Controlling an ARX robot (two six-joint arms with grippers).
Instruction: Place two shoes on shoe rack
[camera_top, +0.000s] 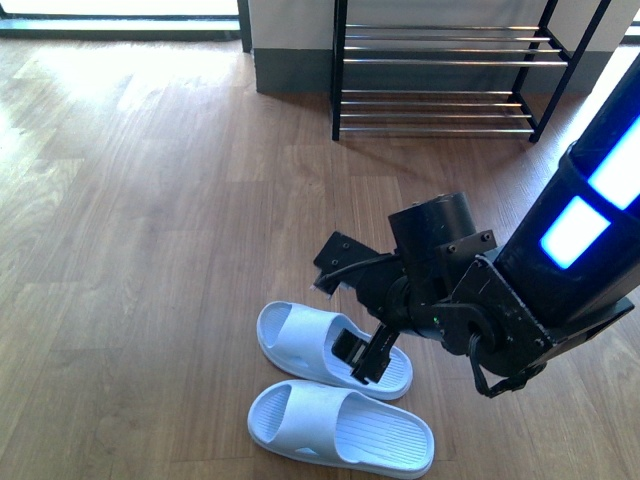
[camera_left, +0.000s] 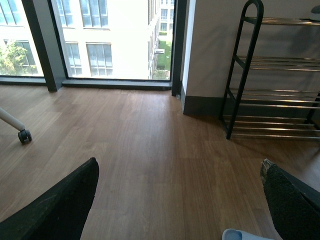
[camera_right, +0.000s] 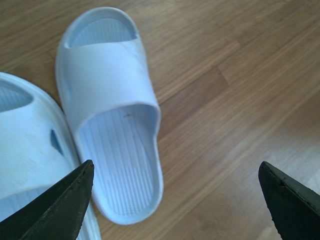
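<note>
Front view: right arm (camera_top: 560, 250) slanted down from right, right gripper (camera_top: 365, 358) over heel of far slipper (camera_top: 295, 335), jaws spread. Near slipper (camera_top: 340, 425) just beside; shoe rack (camera_top: 440, 60) far back. Left gripper (camera_left: 178, 165) spread too.

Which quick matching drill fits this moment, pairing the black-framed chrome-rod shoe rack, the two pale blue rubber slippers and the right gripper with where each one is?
Things:
1. black-framed shoe rack with chrome rods
2. pale blue slipper farther from the robot
3. pale blue slipper nearer the robot
4. right gripper

Places or states:
A. open, over a slipper's heel end
B. standing against the wall
C. on the wooden floor, no gripper over it
D. on the floor, heel end partly hidden by a gripper in the front view

Pairs: 1-B, 2-D, 3-C, 4-A.
</note>
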